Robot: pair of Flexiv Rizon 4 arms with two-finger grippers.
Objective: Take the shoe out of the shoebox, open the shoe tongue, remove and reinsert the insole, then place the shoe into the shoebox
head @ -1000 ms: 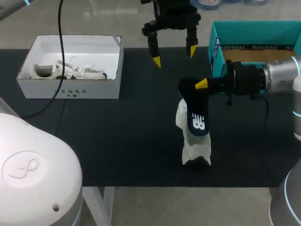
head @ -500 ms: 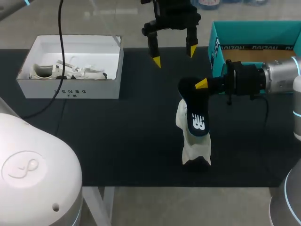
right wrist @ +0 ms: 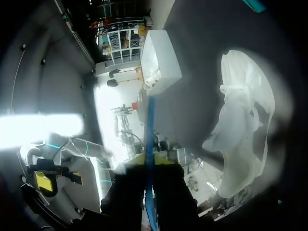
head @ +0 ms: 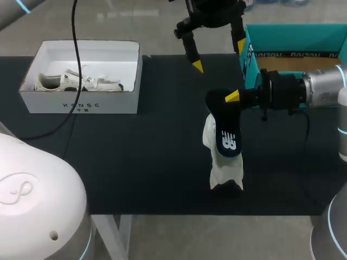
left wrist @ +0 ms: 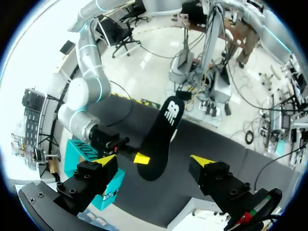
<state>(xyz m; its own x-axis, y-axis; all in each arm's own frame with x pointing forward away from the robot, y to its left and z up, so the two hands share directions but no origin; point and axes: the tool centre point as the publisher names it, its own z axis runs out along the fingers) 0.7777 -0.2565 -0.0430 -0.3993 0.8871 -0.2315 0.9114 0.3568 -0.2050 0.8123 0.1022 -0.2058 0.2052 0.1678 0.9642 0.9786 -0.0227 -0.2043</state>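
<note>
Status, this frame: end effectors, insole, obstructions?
Right end effector shut on insole, held above white shoe. Left end effector open, empty, up near teal shoebox. Nothing seen in the way.

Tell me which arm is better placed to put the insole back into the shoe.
Right. The right gripper is shut on the dark insole, whose lower end sits at the white shoe. The left gripper is open and empty, off by the teal box.

insole [head: 225,132]: you see black, white logo
shoe [head: 223,169]: cream white
white shoebox [head: 49,103]: white, dark lettering
teal shoebox [head: 293,38]: teal walls, brown floor
table [head: 135,162]: black
</note>
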